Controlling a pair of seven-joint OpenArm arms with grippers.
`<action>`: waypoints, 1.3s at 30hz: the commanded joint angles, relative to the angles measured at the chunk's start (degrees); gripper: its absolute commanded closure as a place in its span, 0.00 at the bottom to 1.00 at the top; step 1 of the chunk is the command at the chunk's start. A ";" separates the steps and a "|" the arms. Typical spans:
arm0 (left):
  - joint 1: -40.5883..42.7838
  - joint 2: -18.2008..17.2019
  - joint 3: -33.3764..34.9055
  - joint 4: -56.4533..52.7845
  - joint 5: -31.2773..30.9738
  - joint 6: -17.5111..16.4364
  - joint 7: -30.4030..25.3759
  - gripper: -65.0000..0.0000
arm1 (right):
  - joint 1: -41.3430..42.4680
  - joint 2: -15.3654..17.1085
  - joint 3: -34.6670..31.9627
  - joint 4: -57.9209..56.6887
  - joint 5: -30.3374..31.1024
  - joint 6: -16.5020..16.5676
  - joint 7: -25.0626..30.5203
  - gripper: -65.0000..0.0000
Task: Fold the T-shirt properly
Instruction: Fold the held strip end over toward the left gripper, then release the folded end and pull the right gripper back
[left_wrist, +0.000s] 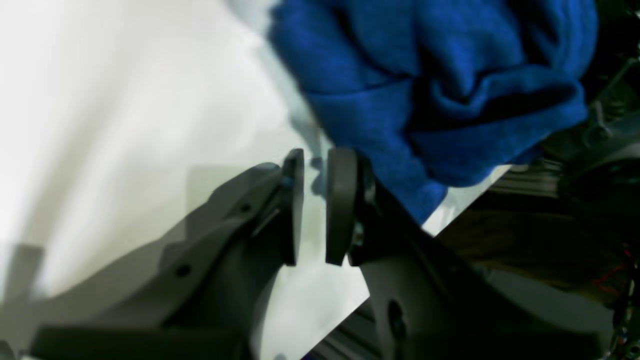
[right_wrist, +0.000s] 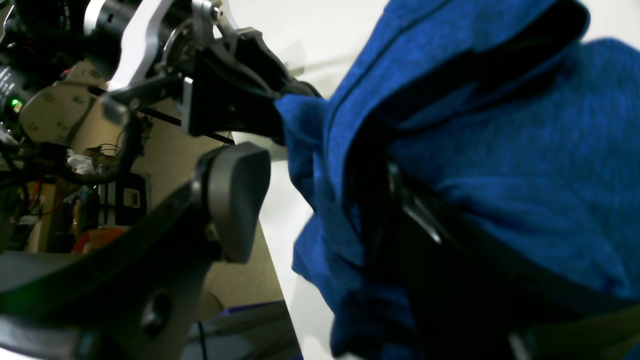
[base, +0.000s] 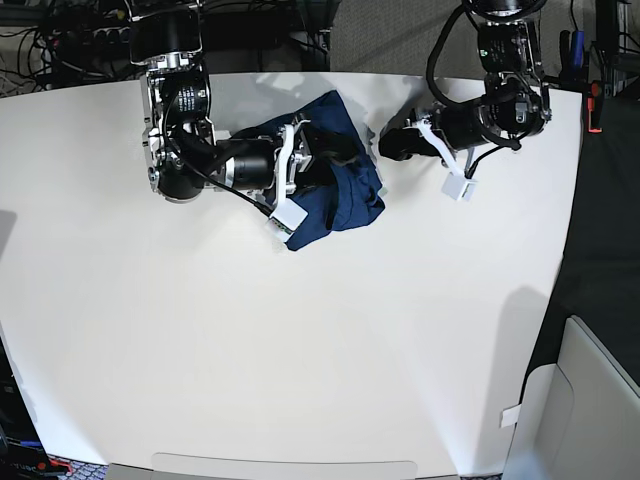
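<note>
Right fingers (right_wrist: 320, 200) parted, T-shirt (base: 335, 190) beneath them; left fingers (left_wrist: 315, 207) nearly closed, empty. Bundle could be dragged, fold undone.

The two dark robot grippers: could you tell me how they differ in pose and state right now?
The right gripper stands partly open with dark blue T-shirt fabric beneath its fingers; the left gripper shows only a narrow gap with nothing between its pads, beside the cloth. Both hover well above the white table.

Left hand (left_wrist: 314, 207) empty, beside bunched T-shirt (left_wrist: 425, 90).
</note>
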 joint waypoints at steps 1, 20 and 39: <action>-0.51 -0.14 -0.13 1.19 -1.34 -0.26 -0.26 0.90 | 1.07 -0.11 1.53 1.47 1.78 0.30 1.03 0.51; 1.87 -0.23 -2.41 13.50 -1.34 -0.26 -0.18 0.90 | 4.59 8.15 14.54 7.01 -5.34 0.30 1.03 0.58; 1.34 0.04 11.65 23.61 -1.25 -0.35 -0.97 0.75 | 3.62 7.54 16.65 7.54 -16.86 0.30 1.03 0.83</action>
